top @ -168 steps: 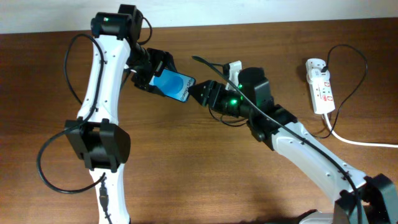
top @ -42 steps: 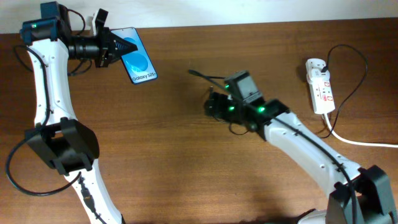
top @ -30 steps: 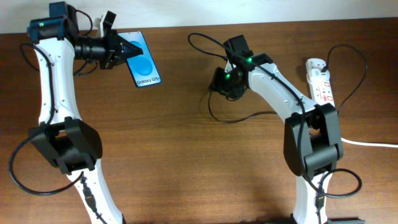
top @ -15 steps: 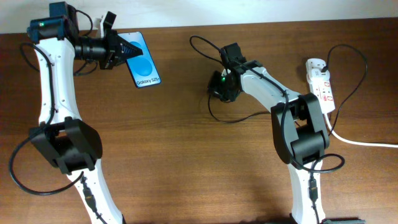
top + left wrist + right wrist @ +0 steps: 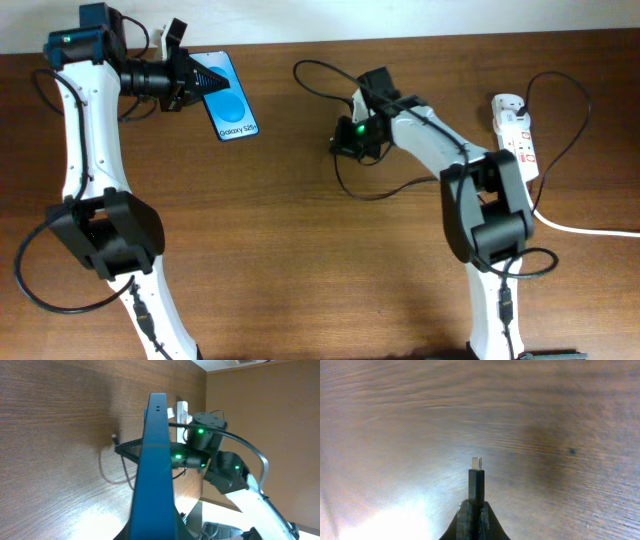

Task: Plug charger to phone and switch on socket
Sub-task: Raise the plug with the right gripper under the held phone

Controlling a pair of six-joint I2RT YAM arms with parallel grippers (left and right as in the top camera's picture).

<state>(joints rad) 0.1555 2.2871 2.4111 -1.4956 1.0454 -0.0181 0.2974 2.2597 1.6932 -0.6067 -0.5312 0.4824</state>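
My left gripper (image 5: 195, 78) is shut on the phone (image 5: 232, 100) and holds it above the table's back left, its blue screen facing up. The left wrist view shows the phone (image 5: 155, 460) edge-on, pointing towards the right arm. At the table's middle back, my right gripper (image 5: 340, 146) is shut on the charger (image 5: 318, 67), whose thin black cable loops around it. The plug tip (image 5: 476, 462) sticks straight out beyond my right gripper (image 5: 474, 506), just above the wood. The white socket (image 5: 515, 135) lies at the far right with an adapter plugged in.
A thick white cord (image 5: 585, 228) runs from the socket off the right edge. The black cable curls in loops on the table below the right gripper (image 5: 385, 190) and near the socket (image 5: 560, 85). Brown wood surrounds both arms.
My right gripper has shut on the charger's plug end and dropped close to the table, and the cable loop moved with it. The left arm and the phone have risen and moved to the back left.
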